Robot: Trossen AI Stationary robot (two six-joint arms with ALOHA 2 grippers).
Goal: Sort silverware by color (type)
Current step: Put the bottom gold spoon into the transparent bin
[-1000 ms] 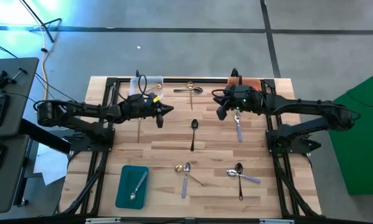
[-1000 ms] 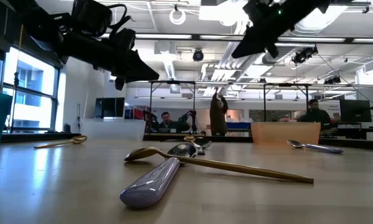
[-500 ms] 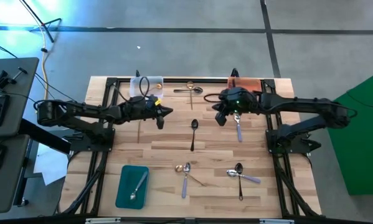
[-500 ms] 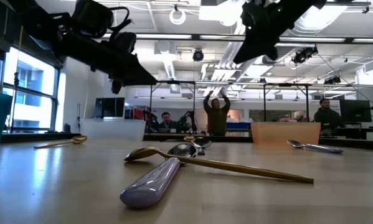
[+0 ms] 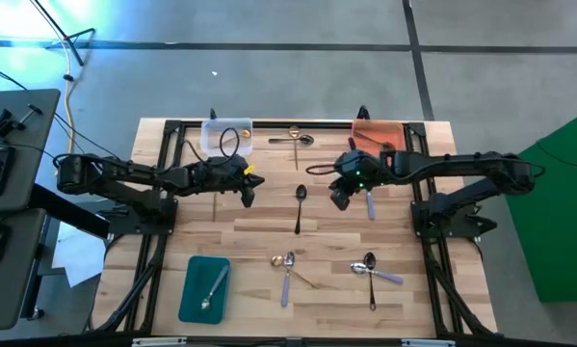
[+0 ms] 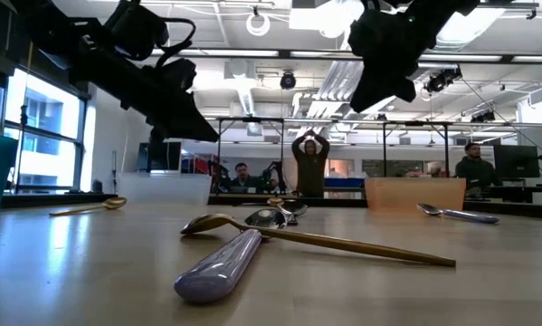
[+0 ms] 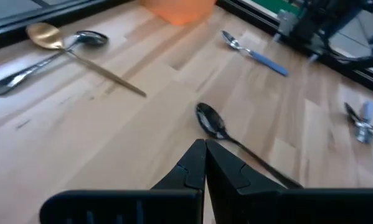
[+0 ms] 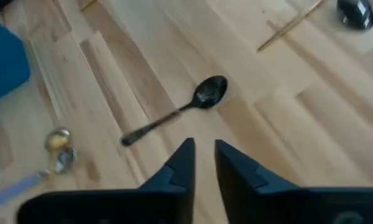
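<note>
So at this point the black spoon [image 5: 299, 206] was lying flat near the middle of the table [image 5: 259, 231], bowl toward 12 o'clock, handle toward 6. The right gripper [image 5: 338, 196] hung just off it at about 2 o'clock, fingers parted a crack with nothing between them. The left gripper [image 5: 249, 186] sat over at 10 o'clock from the spoon, pinched fully closed and empty.

My take on handling: it's a slim, stiff, light bit of metal, probably slick, and it lay flush on the wood, so there wasn't much to get under. I'd have grabbed across the thin handle near the neck, not the bowl, which would likely squirt out. Drop it and nothing breaks, it just skitters.
</note>
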